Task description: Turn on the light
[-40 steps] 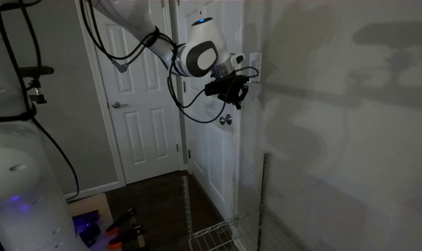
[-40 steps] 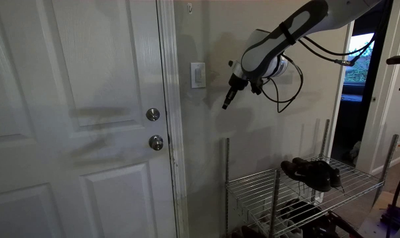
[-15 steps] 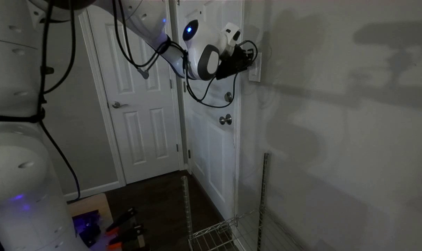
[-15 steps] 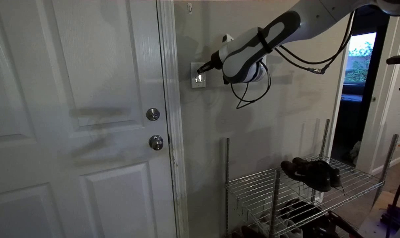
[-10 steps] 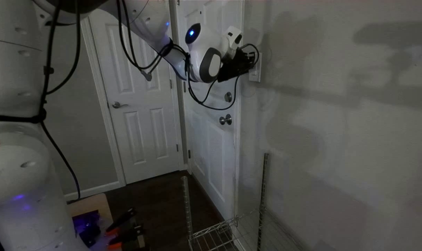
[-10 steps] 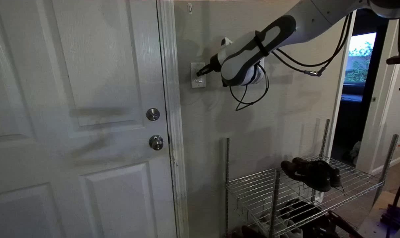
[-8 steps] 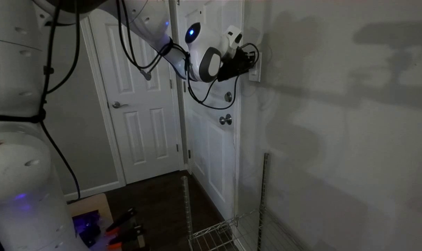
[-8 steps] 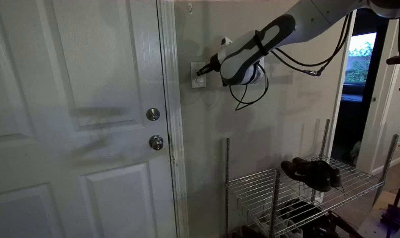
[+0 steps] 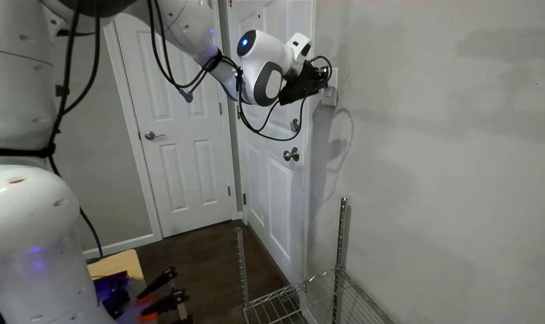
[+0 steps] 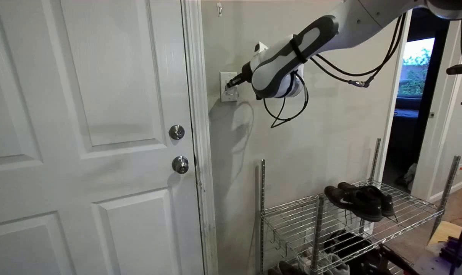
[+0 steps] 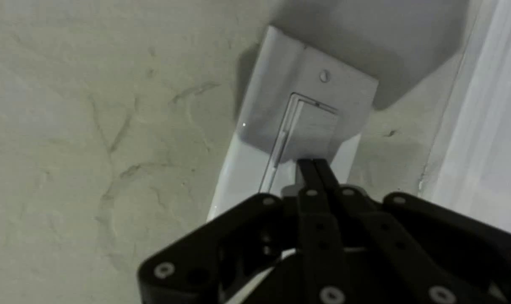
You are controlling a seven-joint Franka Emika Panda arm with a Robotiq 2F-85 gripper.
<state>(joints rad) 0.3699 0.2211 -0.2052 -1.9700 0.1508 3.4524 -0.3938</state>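
Observation:
The white light switch plate (image 10: 224,79) is on the wall beside the door frame. It also shows in an exterior view (image 9: 329,96) and large in the wrist view (image 11: 342,86). Its white rocker (image 11: 312,128) is partly hidden by the fingers. My gripper (image 11: 313,162) is shut with its two black fingertips together and nothing between them. In an exterior view the fingertips (image 10: 230,84) lie at the rocker, near its middle; they look to touch it. The room is brightly lit, with the arm's shadow falling below the switch.
A white door with a knob (image 10: 180,164) and deadbolt (image 10: 176,132) stands beside the switch. A wire shelf (image 10: 292,208) with dark shoes (image 10: 359,200) stands below the arm. Cables (image 9: 272,135) loop from the wrist. Black and orange tools (image 9: 162,301) lie near the robot base.
The gripper came from below and beside the switch up to the rocker, then dipped slightly. Since half a second ago the room has turned much brighter and shadows have shifted; the arm barely moved.

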